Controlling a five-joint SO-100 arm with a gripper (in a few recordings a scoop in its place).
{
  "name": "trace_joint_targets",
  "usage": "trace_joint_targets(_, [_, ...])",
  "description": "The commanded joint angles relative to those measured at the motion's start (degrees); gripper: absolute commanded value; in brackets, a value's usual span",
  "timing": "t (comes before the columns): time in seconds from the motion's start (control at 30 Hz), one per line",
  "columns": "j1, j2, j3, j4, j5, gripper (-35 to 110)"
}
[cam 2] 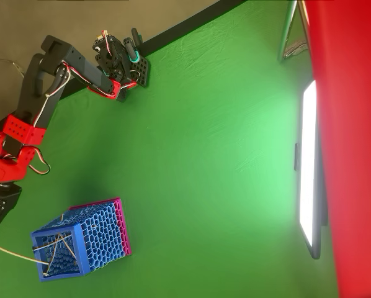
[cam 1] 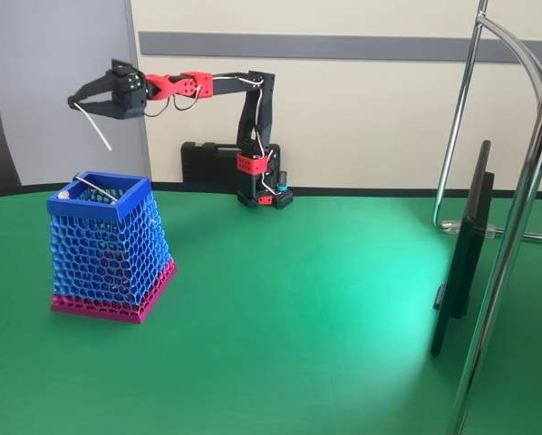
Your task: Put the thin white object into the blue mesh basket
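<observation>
- The blue mesh basket [cam 1: 111, 246] is a tapered square of honeycomb mesh with a solid blue rim and a magenta base, standing at the left of the green felt-like desk [cam 1: 298, 317].
- A grey metal rod [cam 1: 97, 188] leans inside it.
- The gripper [cam 1: 79, 102], clenched, pinches the thin white object [cam 1: 97, 128], a curved wire hanging above the basket's rim.

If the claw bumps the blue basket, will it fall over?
Probably it would slide or tip easily: the blue mesh basket is mostly holes, so likely light. Its pink base is wider than its rim, which helps. The grey rod leaning inside might rattle.
</observation>
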Motion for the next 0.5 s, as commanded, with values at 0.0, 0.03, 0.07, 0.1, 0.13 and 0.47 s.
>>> trace_joint_targets(0.0, [-0.26,-0.53,-3.60,-1.05,-8.70,1])
trace_joint_targets(0.03, [-0.62,-0.88,-3.87,-1.05,-11.43,1])
trace_joint_targets(0.07, [-0.97,-1.23,-4.04,-1.05,-13.89,0])
trace_joint_targets(0.1, [-1.41,-1.41,-3.96,-1.05,-17.14,0])
trace_joint_targets(0.13, [-1.85,-1.49,-3.87,-1.05,-19.34,0])
trace_joint_targets(0.47, [-3.52,-8.79,-14.68,6.77,-32.43,0])
